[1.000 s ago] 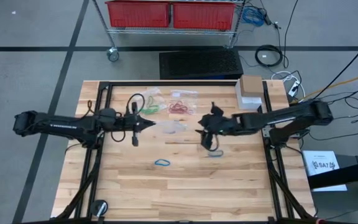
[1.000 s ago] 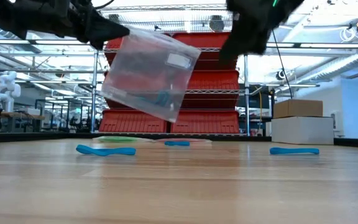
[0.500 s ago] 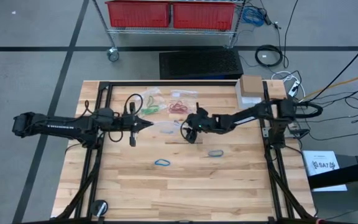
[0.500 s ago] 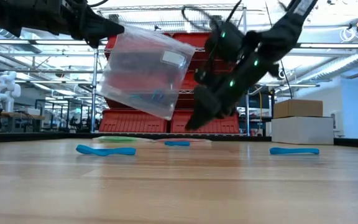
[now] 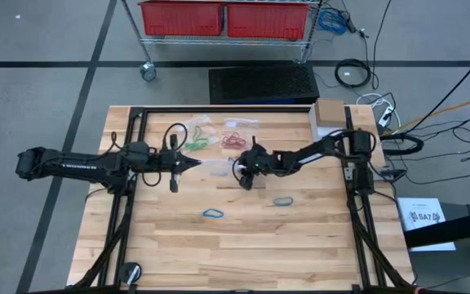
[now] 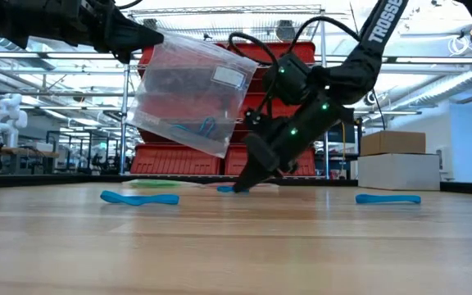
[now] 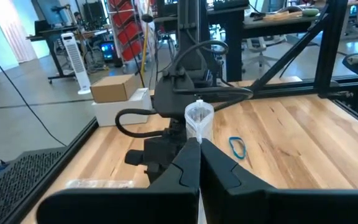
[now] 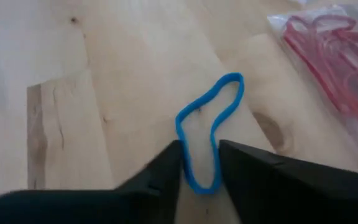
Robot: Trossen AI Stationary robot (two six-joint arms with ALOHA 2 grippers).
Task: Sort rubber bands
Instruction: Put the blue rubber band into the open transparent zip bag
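My left gripper is shut on a clear plastic bag that has a blue rubber band inside, over the table's middle. My right gripper is down at the table beside that bag. It is open, with its fingertips on either side of one end of a blue rubber band lying flat on the wood. Whether they touch the band, I cannot tell. Two more blue bands lie loose. Clear bags with green bands and red bands lie near the far edge. My left gripper pinches the clear bag by its upper corner between both fingers, coming level from the table's left. The bag's edge stands up between the fingertips. The bag hangs tilted below the fingers, lifted clear of the table.
A cardboard box sits on a white box at the far right corner. The red-band bag lies close to my right gripper. Bare wood stretches along the near half of the table.
My right gripper has moved toward the table's left and come down from well above the table to the wood, with its fingers straddling the blue band near the hanging bag. My left gripper has kept the bag aloft in about the same place.
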